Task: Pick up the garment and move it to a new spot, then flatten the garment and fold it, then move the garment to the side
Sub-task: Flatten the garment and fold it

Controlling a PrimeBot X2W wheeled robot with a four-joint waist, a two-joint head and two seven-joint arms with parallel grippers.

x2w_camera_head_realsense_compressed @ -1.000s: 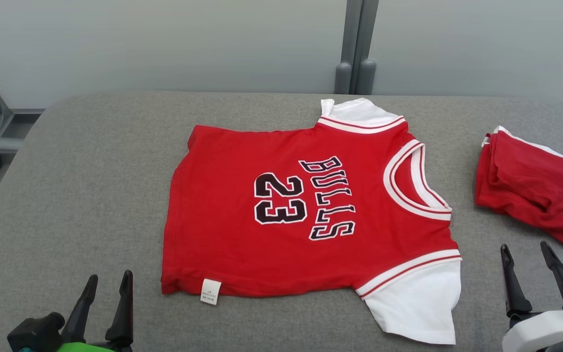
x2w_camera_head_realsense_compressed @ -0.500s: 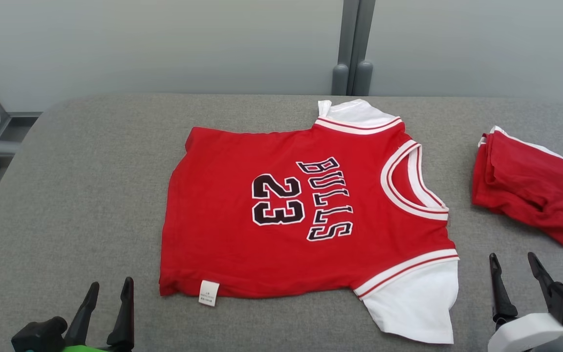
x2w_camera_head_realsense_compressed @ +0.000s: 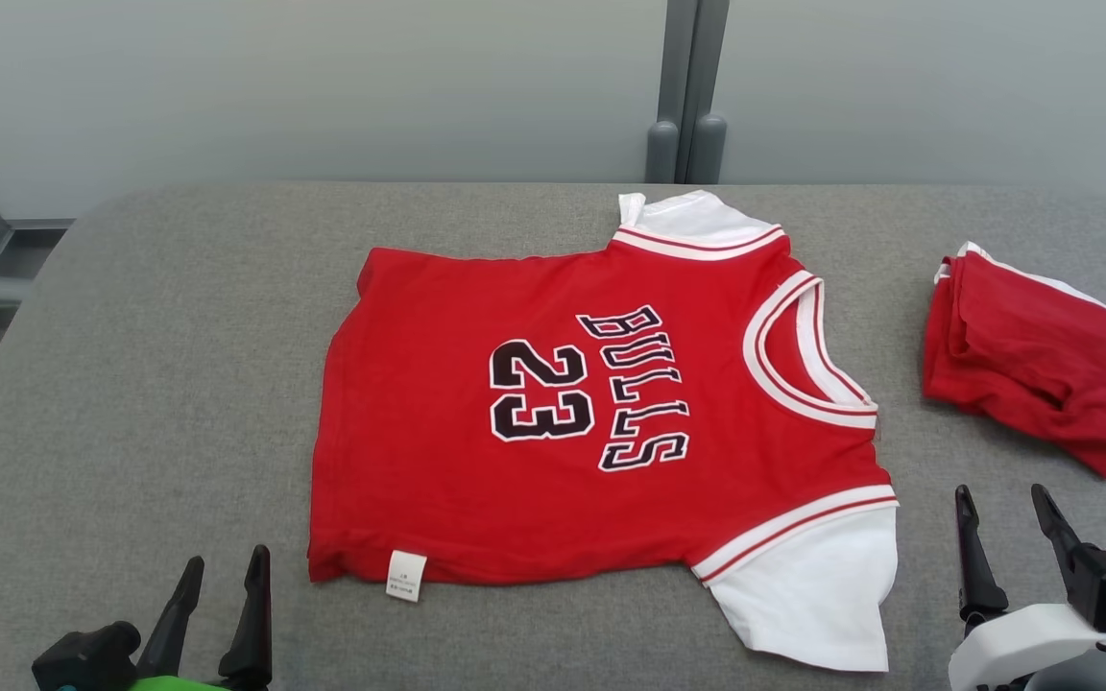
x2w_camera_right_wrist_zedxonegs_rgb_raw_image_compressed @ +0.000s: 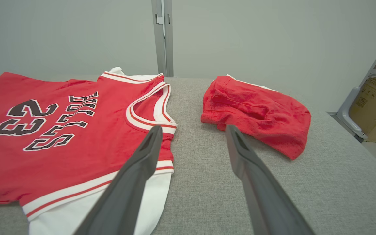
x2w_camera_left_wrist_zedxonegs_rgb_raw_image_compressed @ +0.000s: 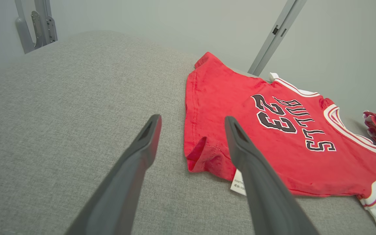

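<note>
The grey padded table (x2w_camera_head_realsense_compressed: 131, 384) fills most of what I see, with a pale wall (x2w_camera_head_realsense_compressed: 323, 86) behind its far edge. In the middle of the table lies the red shirt (x2w_camera_head_realsense_compressed: 438, 480), spread flat and front up. It is turned sideways to me, with the neck hole toward my right and the hem toward my left. "BULLS" and "23" run across its chest in black letters edged with white. Its near sleeve (x2w_camera_head_realsense_compressed: 812, 595), white below a striped band, lies toward my right side, and the white far sleeve (x2w_camera_head_realsense_compressed: 697, 213) pokes out at the back.

To the right of the shirt, and apart from it, is a red bundle (x2w_camera_head_realsense_compressed: 1043, 355) of folded cloth with a white edge showing. My right claw (x2w_camera_head_realsense_compressed: 1000, 491) is over bare table between the near sleeve and that bundle, touching neither. Its two fingers are spread wide with nothing between them. My left claw (x2w_camera_head_realsense_compressed: 228, 559) is at the near left, just beside the shirt's slightly bunched hem corner. Its fingers are spread just as wide and grip nothing. A small white label (x2w_camera_head_realsense_compressed: 405, 575) sticks out from under the hem at that corner.
</note>
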